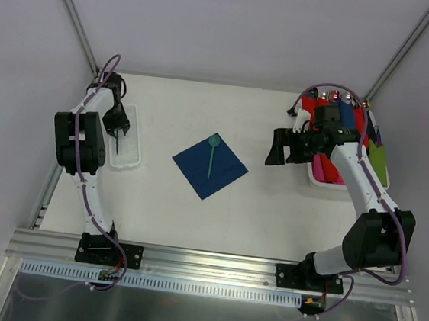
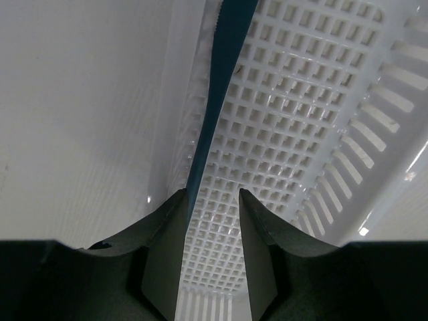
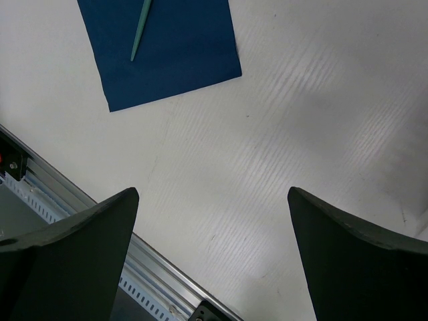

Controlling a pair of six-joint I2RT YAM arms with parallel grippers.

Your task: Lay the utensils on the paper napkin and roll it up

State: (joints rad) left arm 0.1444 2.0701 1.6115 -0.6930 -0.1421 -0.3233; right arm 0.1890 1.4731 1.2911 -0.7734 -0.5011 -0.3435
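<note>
The navy paper napkin [image 1: 209, 168] lies flat at the table's middle, set like a diamond. One teal utensil, a spoon [image 1: 212, 153], rests on it; its handle [image 3: 140, 30] and the napkin [image 3: 180, 53] also show in the right wrist view. A second teal utensil, a knife [image 2: 224, 60], lies in the white basket [image 2: 301, 134]. My left gripper [image 2: 212, 194] is down in that basket, jaws part open. The knife runs in beside the left finger, and the right finger stands apart from it. My right gripper [image 1: 279, 147] hovers wide open right of the napkin, holding nothing.
The white slotted basket [image 1: 133, 150] sits at the table's left side. A white bin [image 1: 321, 181] with red, pink, blue and green rolled bundles stands at the right, behind my right arm. An aluminium rail [image 3: 100, 221] runs along the table's near edge.
</note>
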